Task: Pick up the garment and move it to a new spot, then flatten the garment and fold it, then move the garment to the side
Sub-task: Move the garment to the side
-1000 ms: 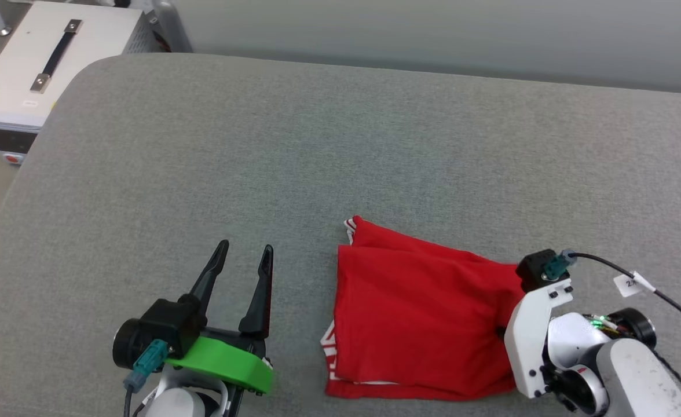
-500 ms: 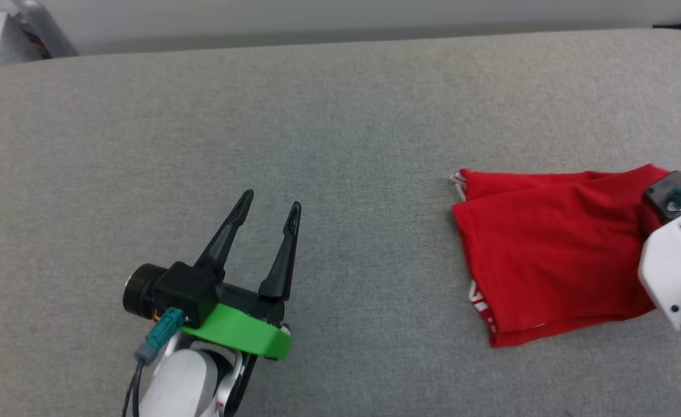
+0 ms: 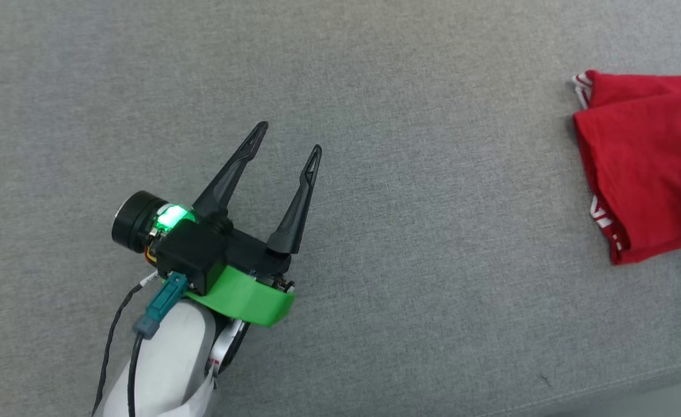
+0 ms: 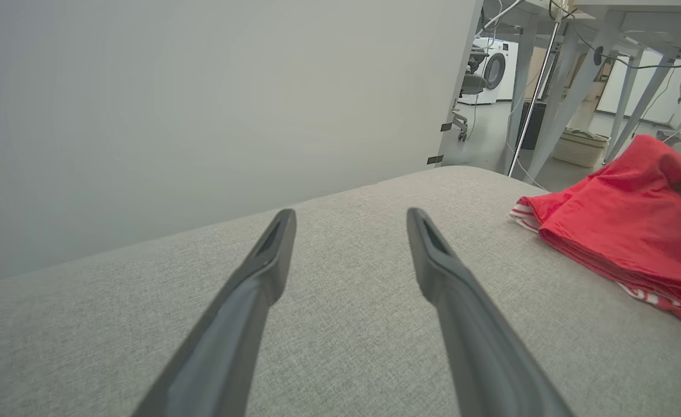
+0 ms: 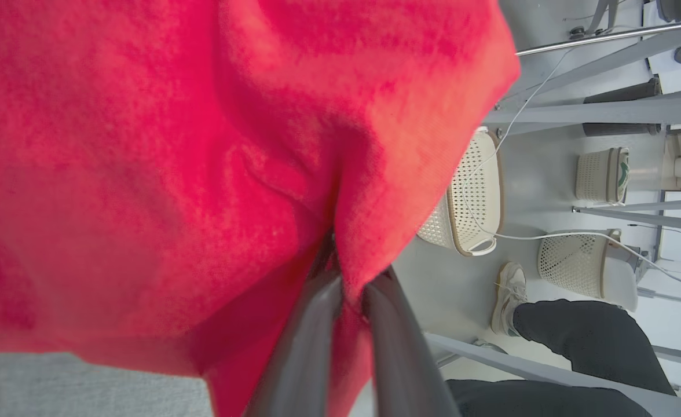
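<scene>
A folded red garment (image 3: pixel 647 168) lies at the right edge of the head view, cut off by the frame. Red-and-white striped trim shows at its far left corner and along its near left edge. It rests on a grey fabric surface (image 3: pixel 375 87).

In the left wrist view the garment (image 4: pixel 624 231) sits to the right. Its left part lies flat on the grey surface (image 4: pixel 346 324), and its right part rises to a peak at the frame edge.

In the right wrist view the right gripper (image 5: pixel 346 284) has its two dark fingers pressed close together, pinching a bunched fold of the garment (image 5: pixel 172 174). The red cloth drapes around the fingertips and hides them.

The left gripper (image 3: pixel 289 137) is well to the left of the garment. Its fingers are spread wide in a V and hold nothing. They point toward the far side, tilted slightly right. In its own wrist view the left gripper (image 4: pixel 350 215) has only bare grey surface between its fingers; they do not touch it.

Beyond the cloth in the right wrist view are pale woven baskets (image 5: pixel 468 197) on a floor. A person's shoe (image 5: pixel 508 295) and dark trouser leg (image 5: pixel 584 341) are there too.
</scene>
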{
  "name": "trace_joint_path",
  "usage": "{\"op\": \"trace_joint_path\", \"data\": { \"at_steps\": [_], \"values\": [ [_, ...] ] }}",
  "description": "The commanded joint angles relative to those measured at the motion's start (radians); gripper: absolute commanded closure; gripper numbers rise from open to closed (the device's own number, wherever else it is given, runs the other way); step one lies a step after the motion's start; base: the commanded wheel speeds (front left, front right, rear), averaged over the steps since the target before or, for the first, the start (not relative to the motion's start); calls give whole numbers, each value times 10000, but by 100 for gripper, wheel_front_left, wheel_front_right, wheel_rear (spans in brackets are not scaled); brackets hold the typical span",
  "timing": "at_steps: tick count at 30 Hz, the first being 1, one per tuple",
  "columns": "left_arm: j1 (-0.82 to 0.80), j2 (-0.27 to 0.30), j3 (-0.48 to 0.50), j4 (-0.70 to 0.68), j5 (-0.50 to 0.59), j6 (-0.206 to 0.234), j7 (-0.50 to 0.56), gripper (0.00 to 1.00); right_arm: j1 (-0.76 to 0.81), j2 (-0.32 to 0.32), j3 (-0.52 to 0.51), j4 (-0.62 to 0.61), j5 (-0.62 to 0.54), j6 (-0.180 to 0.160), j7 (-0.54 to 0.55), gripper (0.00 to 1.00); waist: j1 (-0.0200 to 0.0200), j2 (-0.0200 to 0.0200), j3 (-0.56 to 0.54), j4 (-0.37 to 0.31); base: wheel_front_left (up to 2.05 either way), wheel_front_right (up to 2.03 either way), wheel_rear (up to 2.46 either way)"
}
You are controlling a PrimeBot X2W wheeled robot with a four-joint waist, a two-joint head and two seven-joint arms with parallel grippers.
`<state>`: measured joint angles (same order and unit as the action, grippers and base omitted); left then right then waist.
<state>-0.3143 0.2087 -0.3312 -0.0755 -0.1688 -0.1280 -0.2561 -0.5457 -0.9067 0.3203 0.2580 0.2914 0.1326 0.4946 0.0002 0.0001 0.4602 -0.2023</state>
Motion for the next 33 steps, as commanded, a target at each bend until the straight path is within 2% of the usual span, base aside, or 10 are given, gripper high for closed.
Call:
{"op": "trace_joint_path", "data": {
  "at_steps": [1,13,22,23,24,33],
  "values": [
    [-245,130,-50,-83,82,-27,-57,0,-284,-35,-86,282,-87,-19,-293,100,-2,-1,920,-710,0,0,0],
    [-669,384,-230,-328,112,-27,-57,0,-1444,243,-757,2795,-532,-19,-2129,100,-2,-1,1515,-588,0,0,0],
    [-669,293,-239,-302,104,-27,-57,0,-2084,380,-972,3815,-869,-19,-2845,100,-2,-1,1510,-344,0,0,0],
    [-656,269,-236,-290,102,-27,-57,0,-2119,410,-998,3917,-962,-19,-2889,55,-2,-1,1460,-312,0,0,0],
    [-646,242,-221,-287,99,-27,-57,0,-2145,448,-1020,3976,-1029,-19,-2926,0,-2,-1,1411,-287,0,0,0],
    [-246,-223,-32,50,-144,-27,-57,0,-2085,831,-1154,3965,-1279,-19,-3412,0,-2,-1,182,37,0,0,0]
  ]
}}
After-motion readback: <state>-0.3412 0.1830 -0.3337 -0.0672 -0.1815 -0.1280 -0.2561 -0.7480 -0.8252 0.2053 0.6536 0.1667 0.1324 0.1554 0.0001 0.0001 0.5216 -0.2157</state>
